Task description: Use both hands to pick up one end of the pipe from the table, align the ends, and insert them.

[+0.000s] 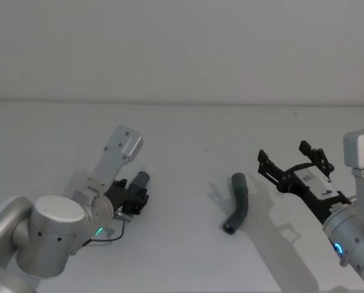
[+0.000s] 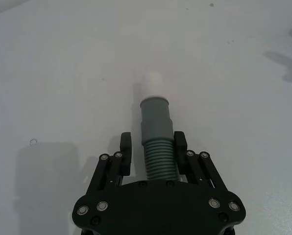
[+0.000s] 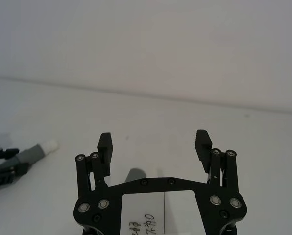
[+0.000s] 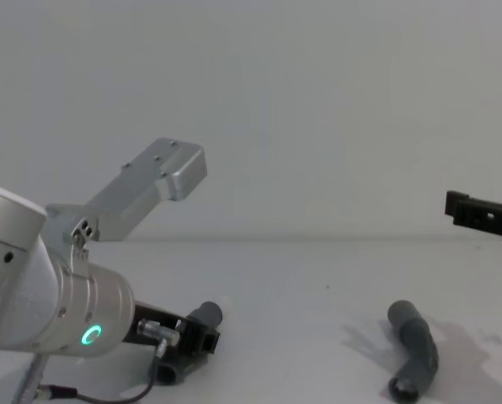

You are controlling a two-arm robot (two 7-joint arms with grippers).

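Observation:
My left gripper (image 1: 137, 190) is open around one pipe piece (image 2: 156, 125), low over the table (image 1: 182, 134) at the left. Its fingers (image 2: 126, 147) stand either side of the ribbed middle, and the grey cuff sticks out ahead. The chest view shows this piece (image 4: 207, 316) resting on the surface. The other pipe piece (image 1: 238, 210), dark grey and bent, lies free on the table right of centre (image 4: 415, 349). My right gripper (image 1: 284, 152) hovers open to the right of it, jaws wide apart (image 3: 154, 143) and empty. The right wrist view shows the left piece (image 3: 36, 152) far off.
The white table runs back to a plain grey wall. A few tiny dark specks (image 1: 205, 150) mark the surface. Bare tabletop lies between the two pipe pieces.

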